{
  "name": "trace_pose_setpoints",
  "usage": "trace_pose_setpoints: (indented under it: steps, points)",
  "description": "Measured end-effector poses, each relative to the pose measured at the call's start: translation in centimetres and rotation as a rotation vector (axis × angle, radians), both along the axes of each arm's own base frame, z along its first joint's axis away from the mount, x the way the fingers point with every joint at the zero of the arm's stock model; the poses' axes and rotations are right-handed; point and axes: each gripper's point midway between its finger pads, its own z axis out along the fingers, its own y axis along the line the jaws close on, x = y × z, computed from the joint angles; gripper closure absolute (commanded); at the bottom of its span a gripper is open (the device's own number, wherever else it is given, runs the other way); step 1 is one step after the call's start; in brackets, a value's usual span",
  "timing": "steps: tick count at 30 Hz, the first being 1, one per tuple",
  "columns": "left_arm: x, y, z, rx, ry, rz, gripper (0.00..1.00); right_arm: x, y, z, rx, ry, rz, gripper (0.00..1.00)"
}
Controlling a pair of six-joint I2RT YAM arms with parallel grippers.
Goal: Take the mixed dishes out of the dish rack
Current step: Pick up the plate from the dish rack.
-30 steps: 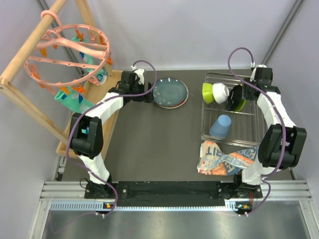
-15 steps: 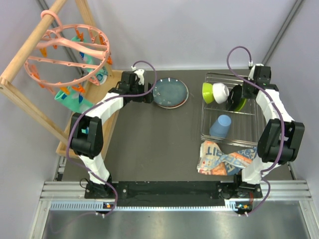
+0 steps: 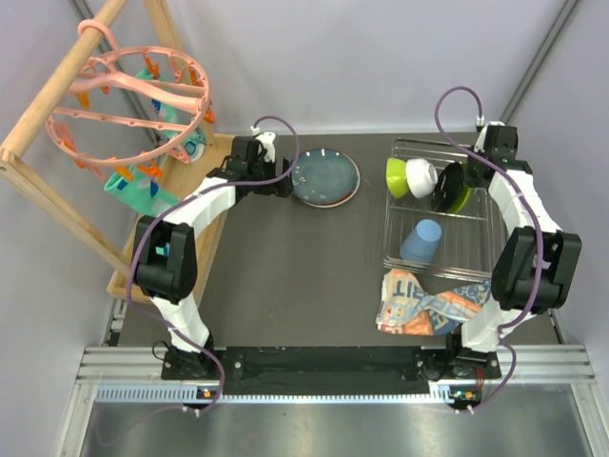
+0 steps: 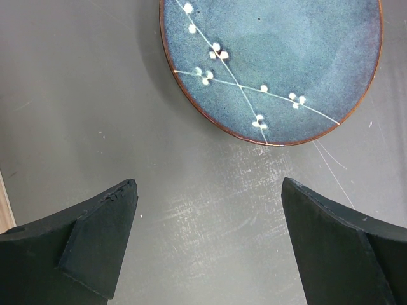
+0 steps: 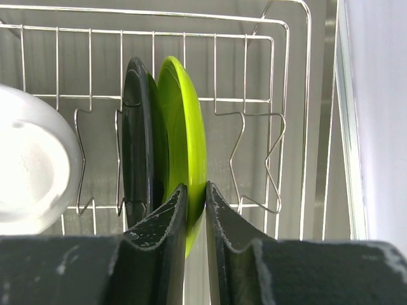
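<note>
**Item 1 — rectangular silver wire dish rack** (image 3: 386, 224), on the right half of the dark grey table (image 3: 285, 276).
- Far row, standing on edge in the wire slots: lime-green bowl (image 3: 396, 177), small white bowl (image 3: 421, 177), black round plate (image 5: 141, 140) and lime-green round plate (image 5: 184, 127).
- The two plates stand upright side by side, almost touching.
- Near part of the rack: light blue cup (image 3: 422, 241), well apart from the rest.

**Item 2 — right gripper** (image 5: 193, 190), reaching into the rack near its far right corner.
- The fingers are drawn nearly together and clamped on the lime-green round plate.
- One finger (image 5: 168, 219) sits in the narrow gap between the black and green plates; the other presses the green plate's outer face.
- The rim nearest the wrist camera lies right between the fingertips. The plate stands upright in the rack.

**Item 3 — left gripper** (image 4: 208, 185).
- The fingers are spread wide, with only bare table between them.
- Large dark teal speckled plate (image 4: 273, 57), with a white sprig pattern, lies flat on the table just beyond the fingertips — not touching either one.

**Item 4 — sundries.**
- Flat printed orange-blue-white packet (image 3: 433, 303), at the rack's near edge.
- Wooden frame with pink ring of clips (image 3: 133, 105), far left.
</note>
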Motion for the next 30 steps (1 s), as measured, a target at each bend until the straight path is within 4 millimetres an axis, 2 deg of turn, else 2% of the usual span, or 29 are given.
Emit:
trace_pose_setpoints:
  steps: [9,17,30]
  points:
    - [0.1,0.0,0.1,-0.003,-0.005,0.0,0.01,-0.2,0.3,0.9,-0.064,0.022,-0.023,0.9]
    - [0.0,0.1,-0.4,-0.004,-0.002,0.0,0.01,-0.6,0.9,2.6,-0.138,0.043,-0.038,1.0]
    - [-0.1,-0.2,-0.3,-0.02,0.0,-0.017,0.01,-1.2,0.5,3.8,-0.214,0.069,-0.063,1.0]
